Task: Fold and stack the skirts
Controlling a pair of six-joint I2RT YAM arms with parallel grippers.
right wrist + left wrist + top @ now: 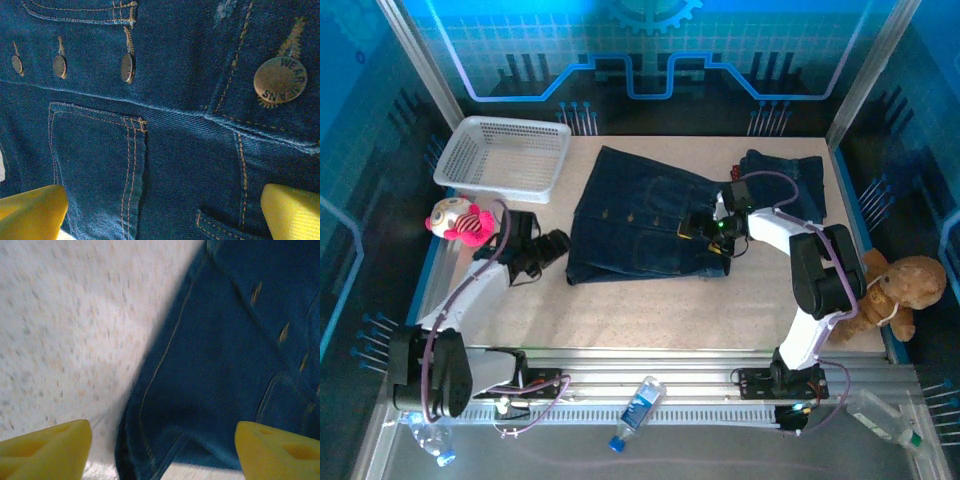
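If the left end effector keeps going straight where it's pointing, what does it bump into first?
Probably the left end effector meets the edge of the spread-out dark blue denim skirt first, though depth is unclear.

spread skirt (640, 215): dark blue, orange stitches
buttons (280, 80): brown
basket (495, 187): white mesh
bench (650, 310): pale with speckles
toy (460, 222): pink and white
bear (905, 285): brown

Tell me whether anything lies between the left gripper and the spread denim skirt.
Nothing visible does. The left gripper sits open right beside the denim skirt, and only bare table lies next to the skirt's near edge.
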